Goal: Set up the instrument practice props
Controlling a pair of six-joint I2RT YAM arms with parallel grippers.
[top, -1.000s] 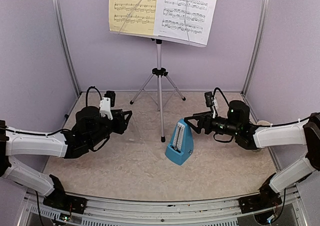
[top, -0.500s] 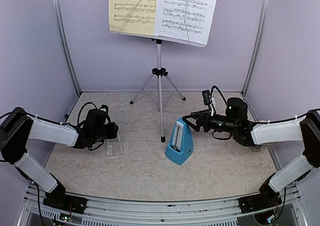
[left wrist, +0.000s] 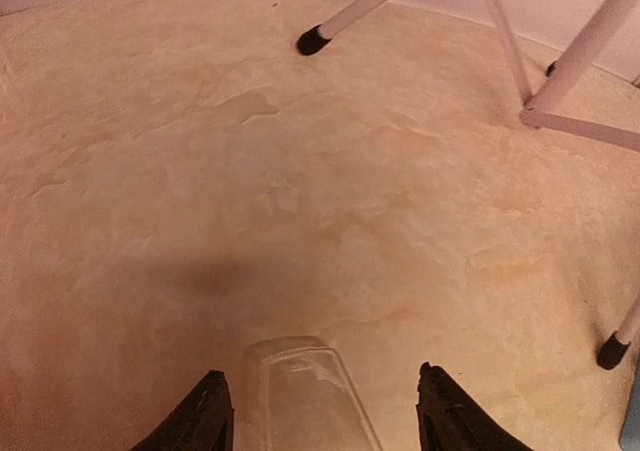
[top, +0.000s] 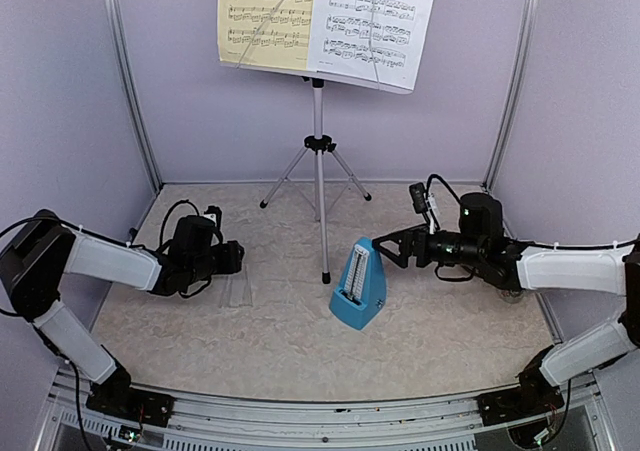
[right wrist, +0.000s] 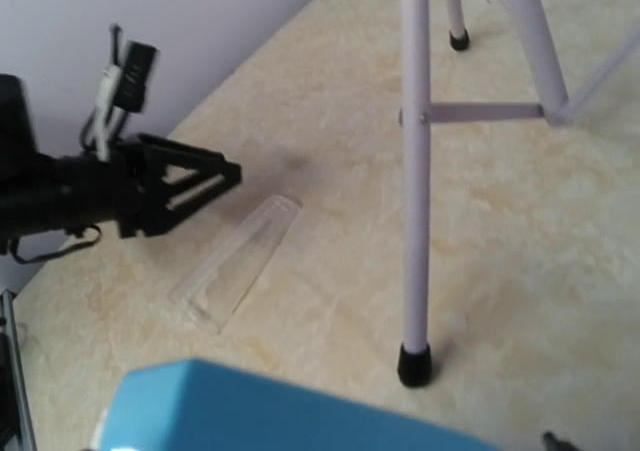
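Plastic cover (right wrist: 240, 261), clear, lies flat just beside the empty, spread left gripper (left wrist: 322, 411) (baring the face, presumably), right gripper (top: 382, 251) gaping by the blue metronome (top: 358, 289).

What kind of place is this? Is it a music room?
Probably a robot test booth dressed up like a music practice corner. There's a music stand holding sheet music and a blue metronome, but a left robot arm and a right robot arm work at the walled-in table.
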